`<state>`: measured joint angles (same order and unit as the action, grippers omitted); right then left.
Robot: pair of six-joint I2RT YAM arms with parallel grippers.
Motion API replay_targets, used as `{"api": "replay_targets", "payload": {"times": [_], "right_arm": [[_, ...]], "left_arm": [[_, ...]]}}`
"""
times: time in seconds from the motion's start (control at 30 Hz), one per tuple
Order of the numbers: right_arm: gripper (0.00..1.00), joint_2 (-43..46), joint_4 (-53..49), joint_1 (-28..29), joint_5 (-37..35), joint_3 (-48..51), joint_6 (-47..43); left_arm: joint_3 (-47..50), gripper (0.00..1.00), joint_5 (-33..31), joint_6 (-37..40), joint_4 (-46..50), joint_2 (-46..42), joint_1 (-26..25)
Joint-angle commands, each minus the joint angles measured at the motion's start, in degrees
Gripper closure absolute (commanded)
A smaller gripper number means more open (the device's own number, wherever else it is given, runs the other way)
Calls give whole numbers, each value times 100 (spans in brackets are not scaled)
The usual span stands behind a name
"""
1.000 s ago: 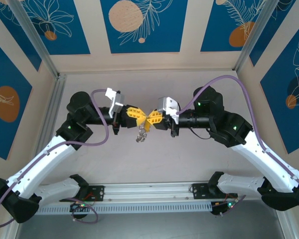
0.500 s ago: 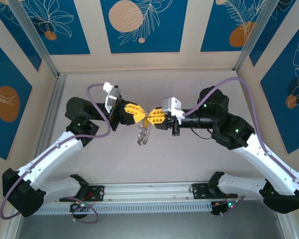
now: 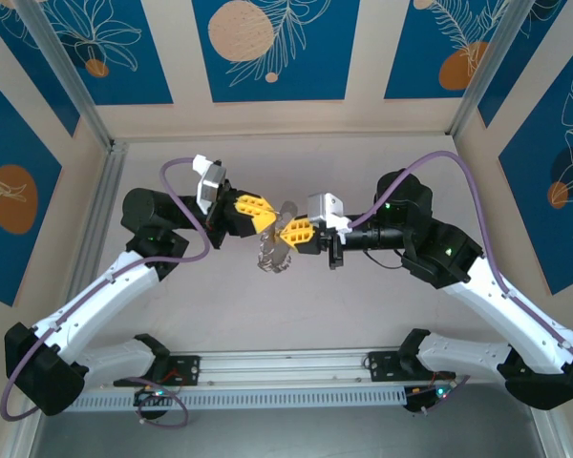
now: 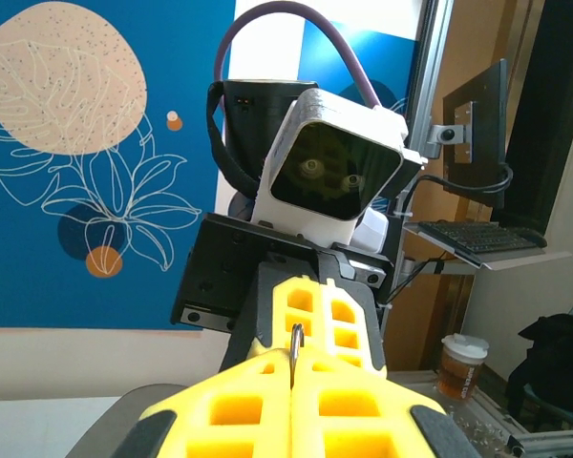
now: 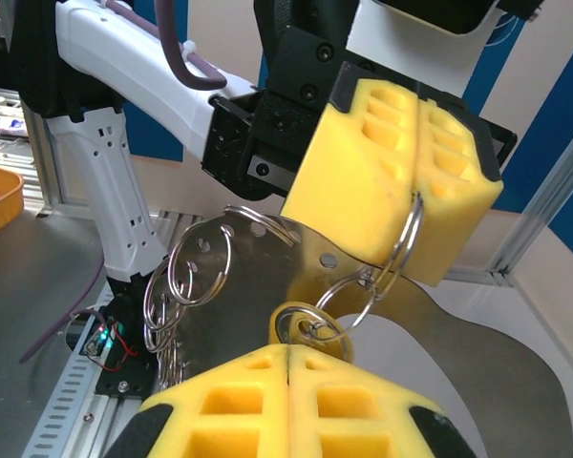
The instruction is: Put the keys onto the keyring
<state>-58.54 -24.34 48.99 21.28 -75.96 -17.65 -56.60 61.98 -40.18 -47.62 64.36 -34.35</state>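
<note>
Keyring (image 5: 413,234) hangs clear above the surface (image 3: 363,305), from your left hand alone.

Left hand (image 5: 413,167) - just above the keyring, fingers pressed flat together, pinching its thin wire in the seam.

Right hand (image 5: 288,382) - just below the keyring, shut on nothing, tips just short of the small yellow-orange key (image 5: 299,326). That key touches the keyring's lowest loop.

Silvery rings (image 5: 177,296) dangle along the edge of a grey metal plate off the keyring's left side, touching nothing else.

From overhead your two hands meet tip to tip at the keyring, and the plate droops beneath it, off the surface.
</note>
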Motion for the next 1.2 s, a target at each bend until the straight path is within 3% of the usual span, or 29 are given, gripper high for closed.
{"api": "replay_targets", "payload": {"times": [0.0, 0.1, 0.23, 0.43, 0.67, 0.93, 1.17], "right_arm": [[100, 41, 88, -4, 134, 10, 109], [96, 40, 49, -4, 123, -6, 178], [75, 120, -153, -12, -140, -36, 209], [65, 465, -12, 8, -490, 65, 310], [66, 255, 939, 56, -387, 194, 580], [70, -41, 1223, 93, -284, 191, 813], [94, -78, 1154, 125, -400, 188, 819]], "left_arm": [[-105, 100, -91, -34, -371, -35, 61], [-92, 100, -80, -42, -387, -51, 60], [-133, 100, -41, -25, -348, -86, 63], [-202, 100, 44, 408, 224, -133, 60], [-229, 100, 42, 530, 428, -215, 61], [-194, 100, 43, 635, 566, -303, 61], [-167, 100, 32, 589, 494, -313, 62]]}}
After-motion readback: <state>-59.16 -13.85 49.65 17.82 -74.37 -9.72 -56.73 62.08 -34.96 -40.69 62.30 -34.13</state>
